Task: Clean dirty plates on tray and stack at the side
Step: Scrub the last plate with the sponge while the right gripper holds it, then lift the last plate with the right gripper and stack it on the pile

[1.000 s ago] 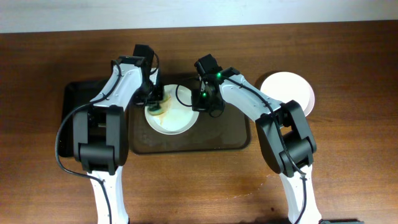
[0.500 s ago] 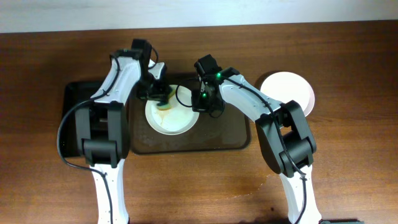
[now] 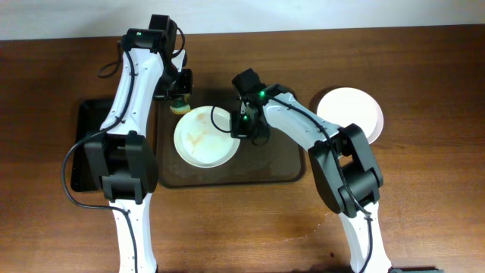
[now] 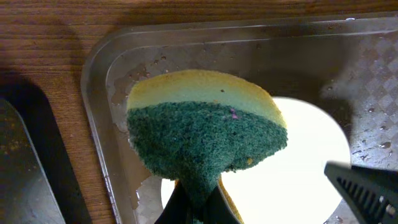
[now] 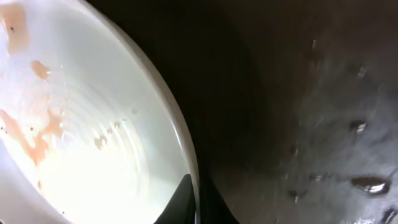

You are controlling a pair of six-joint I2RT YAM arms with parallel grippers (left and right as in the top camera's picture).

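Right gripper (image 3: 243,129) pinches the smeared round white plate (image 3: 203,140) at its right rim (thinly); left gripper (image 4: 194,210), clamping a green-yellow sponge (image 4: 205,137) above-left of it, could scrub it loose.

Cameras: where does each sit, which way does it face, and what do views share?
Overhead: fixed above the table, looking straight down on left arm, right arm, brown tray, smeared plate and a second plate off the tray.
Left wrist: on the left arm, looking down past the left hand pinching a sponge over the tray corner.
Right wrist: on the right arm, close on the smeared plate's rim, pinched by the right hand.
Shared: all show that plate and tray.
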